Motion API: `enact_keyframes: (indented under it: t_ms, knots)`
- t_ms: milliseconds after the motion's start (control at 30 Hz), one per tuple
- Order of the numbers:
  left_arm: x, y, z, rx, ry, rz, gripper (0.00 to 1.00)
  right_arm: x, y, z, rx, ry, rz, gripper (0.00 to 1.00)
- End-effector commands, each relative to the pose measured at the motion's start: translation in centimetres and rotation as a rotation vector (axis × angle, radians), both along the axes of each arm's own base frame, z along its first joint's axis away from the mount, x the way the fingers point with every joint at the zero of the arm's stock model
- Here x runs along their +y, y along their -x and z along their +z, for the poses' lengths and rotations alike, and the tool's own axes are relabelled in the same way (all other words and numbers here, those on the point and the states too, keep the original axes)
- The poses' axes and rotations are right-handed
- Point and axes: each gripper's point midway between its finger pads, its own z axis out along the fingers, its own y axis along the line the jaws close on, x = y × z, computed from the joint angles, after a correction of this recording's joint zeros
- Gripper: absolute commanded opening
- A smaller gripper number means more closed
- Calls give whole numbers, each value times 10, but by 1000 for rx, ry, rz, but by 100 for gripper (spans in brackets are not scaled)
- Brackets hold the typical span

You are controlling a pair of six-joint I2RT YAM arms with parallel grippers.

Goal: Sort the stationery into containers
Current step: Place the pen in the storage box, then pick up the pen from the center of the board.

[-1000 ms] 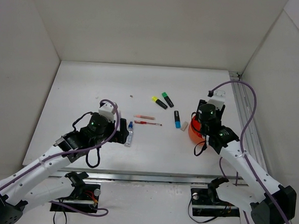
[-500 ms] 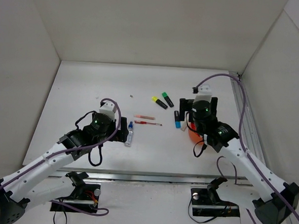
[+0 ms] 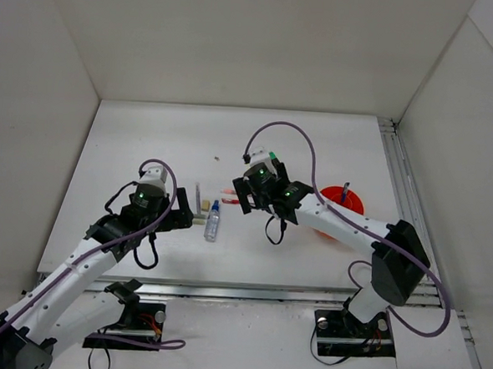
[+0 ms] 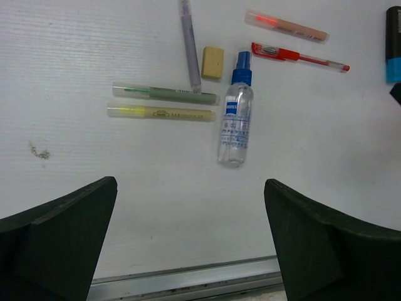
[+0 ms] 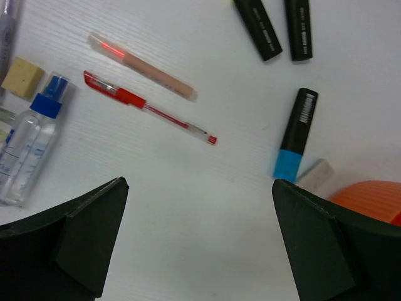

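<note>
My left gripper (image 3: 186, 218) is open and empty, just left of a clear blue-capped tube (image 4: 235, 122). Beyond it lie a thin green pen (image 4: 164, 94), a thin yellow pen (image 4: 160, 113), a grey pen (image 4: 190, 44) and a tan eraser (image 4: 212, 62). My right gripper (image 3: 244, 198) is open and empty above the table, near a red pen (image 5: 147, 106) and a pale strip (image 5: 141, 66). A blue-capped highlighter (image 5: 296, 135), a white eraser (image 5: 313, 172) and two more black highlighters (image 5: 257, 28) lie to its right. The orange-red pot (image 3: 345, 214) holds an upright blue pen (image 3: 345, 190).
White walls close in the table on three sides. A metal rail (image 3: 248, 293) runs along the near edge and shows in the left wrist view (image 4: 188, 282). A purple cable (image 3: 283, 128) loops above the right arm. A small speck (image 4: 39, 150) lies at the left.
My right arm has swung left from the pot to over the red pen. My left arm has drawn back leftward, uncovering the thin pens and tan eraser.
</note>
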Motion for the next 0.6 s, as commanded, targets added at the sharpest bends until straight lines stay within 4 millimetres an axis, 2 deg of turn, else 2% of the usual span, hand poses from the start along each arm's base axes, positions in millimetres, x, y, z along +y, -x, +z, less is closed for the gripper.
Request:
enact_keyframes:
  t_ms: [0,167,300,467,500,567]
  knots:
    - [3,-2,7,-17,35,36,100,28,-12,16,-43,-82,-46,98]
    - [0,2,0,21,53,43,100,57,-17,-5,18,-131,-73,98]
    - [7,5,-3,53,43,69,100,80,-15,-19,59,-158,-71,98]
    - [4,11,-10,69,70,62,100,80,-24,-29,21,-67,-47,98]
    - [3,14,-15,79,77,54,100,81,-26,-33,10,-1,30,98]
    - [0,12,-13,53,97,44,100,77,-27,-40,11,59,85,98]
